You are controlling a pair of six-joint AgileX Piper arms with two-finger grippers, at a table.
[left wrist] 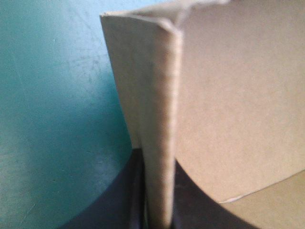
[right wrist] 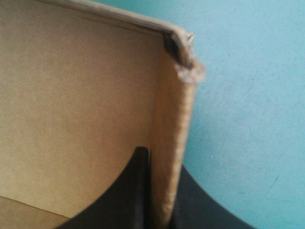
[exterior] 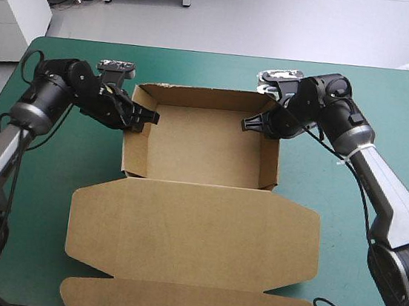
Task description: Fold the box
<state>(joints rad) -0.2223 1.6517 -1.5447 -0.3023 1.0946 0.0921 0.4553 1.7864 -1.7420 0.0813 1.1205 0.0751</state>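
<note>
Both arms reach in from opposite sides, elbows bent, over the far half of the surface (exterior: 61,161). The left gripper (exterior: 145,116) is clamped on the left wall of the box (exterior: 193,230), and the right gripper (exterior: 251,123) on its right wall, each near a far corner. The box sits mid-surface as an open tray, with its lid lying flat toward the near edge.

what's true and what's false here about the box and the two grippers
1. The box is an open tray with its walls raised. True.
2. The left gripper hangs open, clear of the box. False: it is shut on the box's left wall.
3. The right gripper is shut on the box's right wall. True.
4. The lid is folded over the tray. False: it lies flat on the teal-green cover, toward the near edge.
</note>
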